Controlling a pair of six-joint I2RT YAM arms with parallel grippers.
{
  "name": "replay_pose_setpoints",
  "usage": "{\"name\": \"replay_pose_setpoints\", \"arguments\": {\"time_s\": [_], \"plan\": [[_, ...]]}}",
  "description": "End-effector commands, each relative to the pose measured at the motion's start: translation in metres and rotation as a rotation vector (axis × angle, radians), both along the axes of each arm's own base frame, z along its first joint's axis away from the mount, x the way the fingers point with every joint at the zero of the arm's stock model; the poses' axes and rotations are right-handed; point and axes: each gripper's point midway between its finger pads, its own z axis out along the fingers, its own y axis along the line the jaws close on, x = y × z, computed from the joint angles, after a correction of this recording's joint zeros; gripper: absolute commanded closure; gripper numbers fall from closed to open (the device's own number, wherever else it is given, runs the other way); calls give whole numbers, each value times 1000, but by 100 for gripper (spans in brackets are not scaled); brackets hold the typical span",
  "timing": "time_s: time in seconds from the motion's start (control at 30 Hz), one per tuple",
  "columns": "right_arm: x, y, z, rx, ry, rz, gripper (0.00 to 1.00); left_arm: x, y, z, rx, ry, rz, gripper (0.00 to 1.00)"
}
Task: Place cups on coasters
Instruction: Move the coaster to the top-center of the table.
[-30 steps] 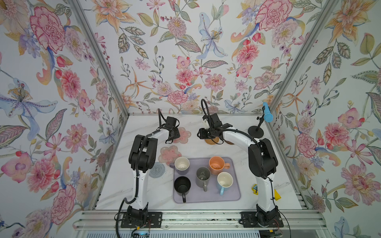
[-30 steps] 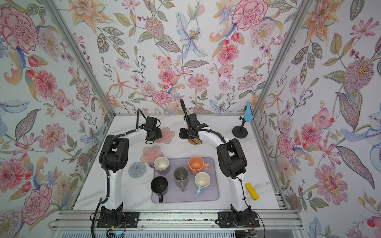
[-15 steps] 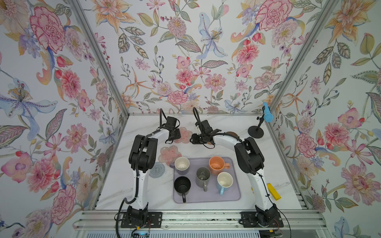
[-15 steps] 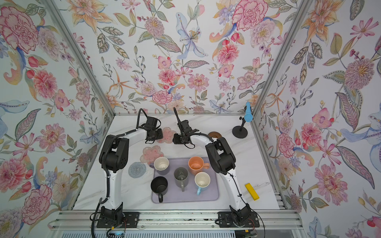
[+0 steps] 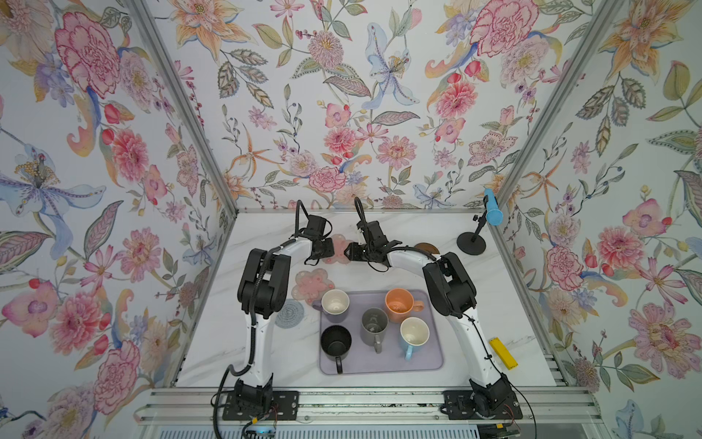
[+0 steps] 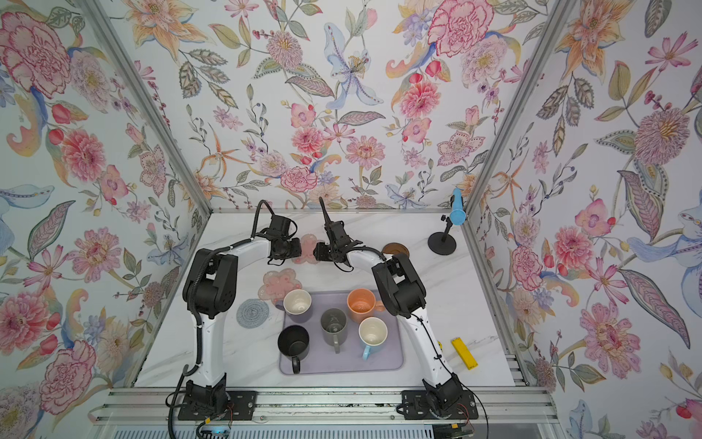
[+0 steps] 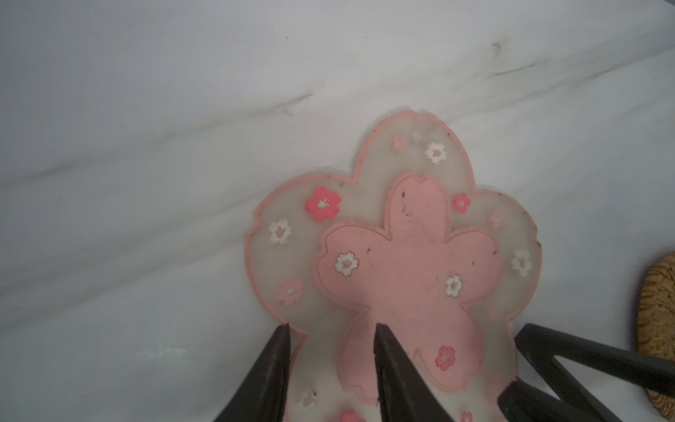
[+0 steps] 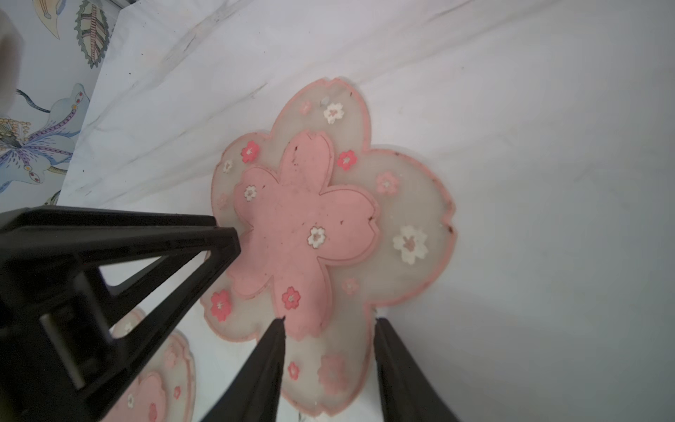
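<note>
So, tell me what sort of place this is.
Probably a staged robot test booth, not a home: wallpapered panels in aluminium framing, left arm and right arm bolted to a rail.

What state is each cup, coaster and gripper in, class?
Lavender cup, upright.
Peach cup, upright.
Grey cup, upright.
Black cup, upright.
Blue cup, upright.
Far flower coaster, flat, bare.
Near flower coaster, flat, bare.
Knitted coaster, bare.
Brown coaster, bare.
Rattan coaster, mostly hidden.
Left gripper, open.
Right gripper, open.
</note>
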Motion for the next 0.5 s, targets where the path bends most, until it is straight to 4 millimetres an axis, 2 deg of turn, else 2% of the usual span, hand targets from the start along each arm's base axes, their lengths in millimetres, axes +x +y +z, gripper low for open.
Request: {"name": "replay_pose_setpoints", "arguments": {"time_s": [0.0,0.17,0.33,0.47], "plan": [[-4,0,-12,-26,27,-7,57,-28,-9,-29,-2,112,-51,59],[-11,-3,-18,-45,51,9,57,-30,-13,-28,-20,113,-68,61],[-33,0,-17,-65,65,48,57,-34,-26,-21,-51,102,-121,61],[-46,-8,-17,-80,78,50,57,-42,-38,-20,-51,111,-169,61]]}}
